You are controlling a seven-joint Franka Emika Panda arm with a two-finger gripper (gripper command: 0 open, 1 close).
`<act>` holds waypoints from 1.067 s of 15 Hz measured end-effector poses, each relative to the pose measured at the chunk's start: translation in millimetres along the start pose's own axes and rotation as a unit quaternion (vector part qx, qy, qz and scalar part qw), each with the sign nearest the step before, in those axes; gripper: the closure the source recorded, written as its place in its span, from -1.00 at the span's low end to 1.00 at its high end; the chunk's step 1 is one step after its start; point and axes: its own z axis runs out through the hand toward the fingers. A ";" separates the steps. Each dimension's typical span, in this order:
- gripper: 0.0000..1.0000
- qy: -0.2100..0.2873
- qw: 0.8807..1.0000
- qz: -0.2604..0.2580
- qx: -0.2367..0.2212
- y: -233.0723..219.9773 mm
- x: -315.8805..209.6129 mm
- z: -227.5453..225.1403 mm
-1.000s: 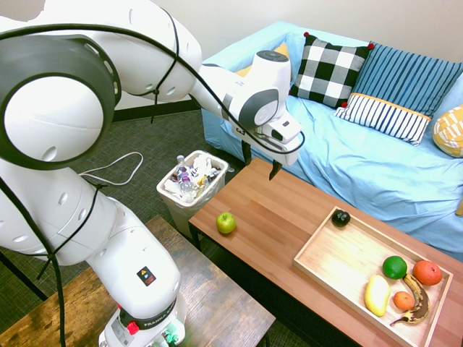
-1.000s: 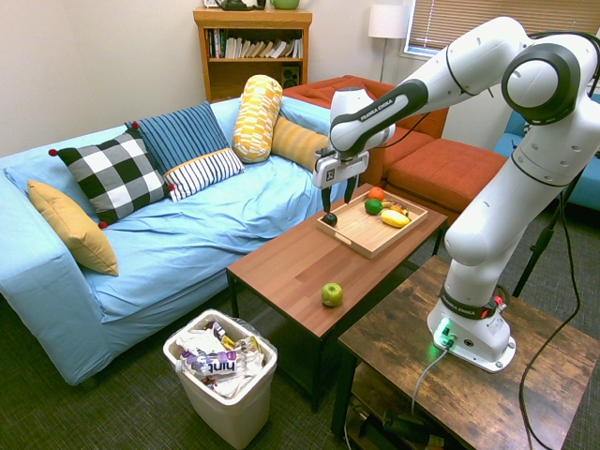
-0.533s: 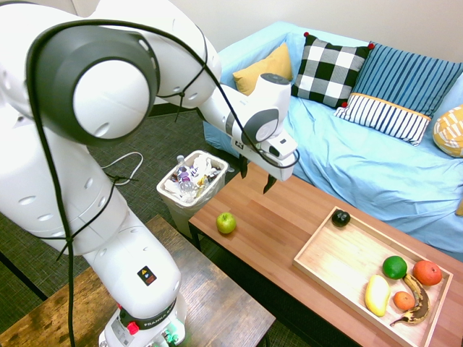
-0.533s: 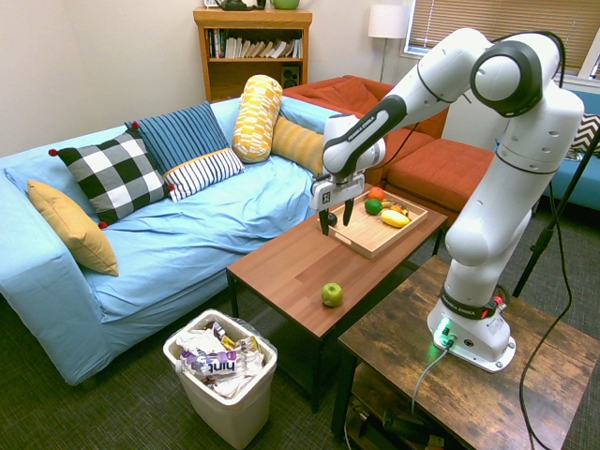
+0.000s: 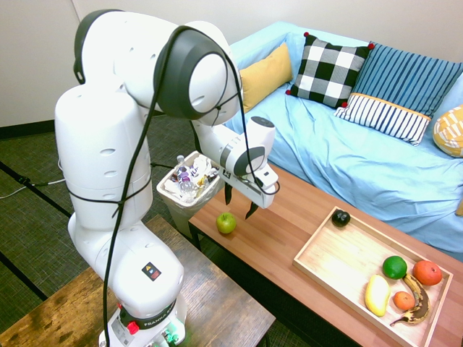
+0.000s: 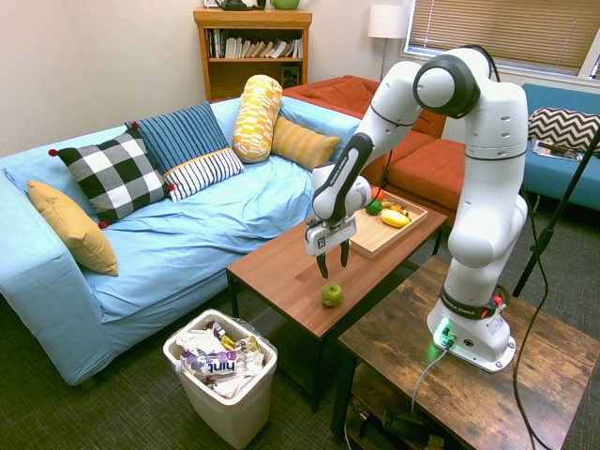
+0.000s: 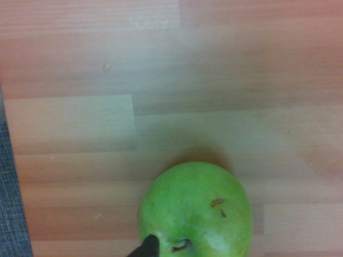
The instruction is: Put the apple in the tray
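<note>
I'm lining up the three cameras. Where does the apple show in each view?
First exterior view: the apple sits left of centre, near the table's end, below the open claw.
Second exterior view: the apple is at centre, near the table's front edge, below the claw.
Wrist view: the apple is at bottom centre.
Shared landmark: the reddish-brown table.

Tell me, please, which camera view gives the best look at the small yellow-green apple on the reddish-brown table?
The wrist view: the small yellow-green apple fills much of it, showing stem dimple and skin marks. Both exterior views show it only as a small fruit near the reddish-brown table edge, below the open gripper.
</note>
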 end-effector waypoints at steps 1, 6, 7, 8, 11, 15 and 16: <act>-1.00 -0.003 1.000 -0.003 -0.005 -3.7 -1.7 7.0; -1.00 -0.016 1.000 -0.005 -0.020 -9.1 -8.4 27.4; -1.00 -0.018 1.000 -0.006 -0.022 -9.3 -9.6 31.6; -1.00 -0.019 0.999 -0.008 -0.025 -9.8 -11.1 36.8; -1.00 -0.023 0.999 -0.014 -0.033 -14.1 -13.8 51.5; 1.00 -0.029 0.999 -0.015 -0.037 -26.5 -13.6 65.1; 1.00 -0.031 0.999 -0.014 -0.038 -27.9 -13.1 68.8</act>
